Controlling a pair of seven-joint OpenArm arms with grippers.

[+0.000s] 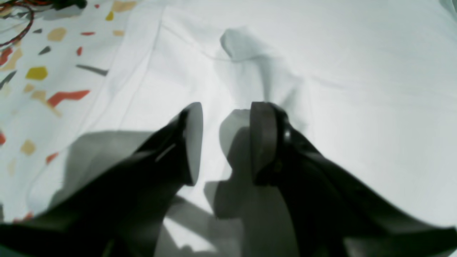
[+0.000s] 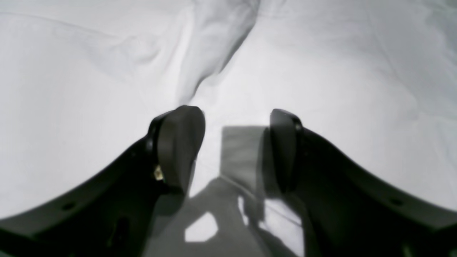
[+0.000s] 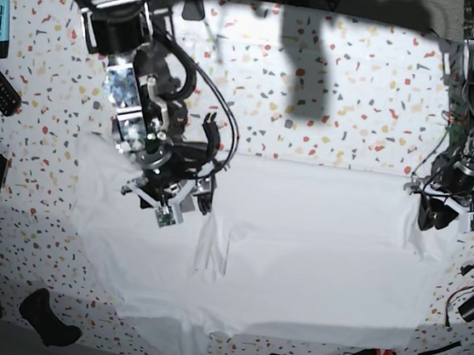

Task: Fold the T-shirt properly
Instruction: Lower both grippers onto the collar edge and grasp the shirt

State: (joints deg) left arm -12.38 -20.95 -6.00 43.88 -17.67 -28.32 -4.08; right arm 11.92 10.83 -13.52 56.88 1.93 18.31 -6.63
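the t-shirt (image 3: 297, 253) lies spread across the speckled surface (image 3: 332, 94), mostly flat, with a raised crease (image 3: 211, 256) near its middle. the right end effector (image 3: 168, 201) hangs over the cloth at the base view's left, jaws apart and empty; the wrist view shows only fabric and shadow between the fingers (image 2: 180, 142). the left end effector (image 3: 440, 213) sits at the shirt's far edge on the base view's right, jaws parted with nothing between them (image 1: 225, 142). likely risks: closing on the upper layer alone near the crease would drag a bunch rather than a clean fold line; a pinch taken too far inside the edge at the left could slip off or skew the fold; uneven lift between the arms would twist the cloth.
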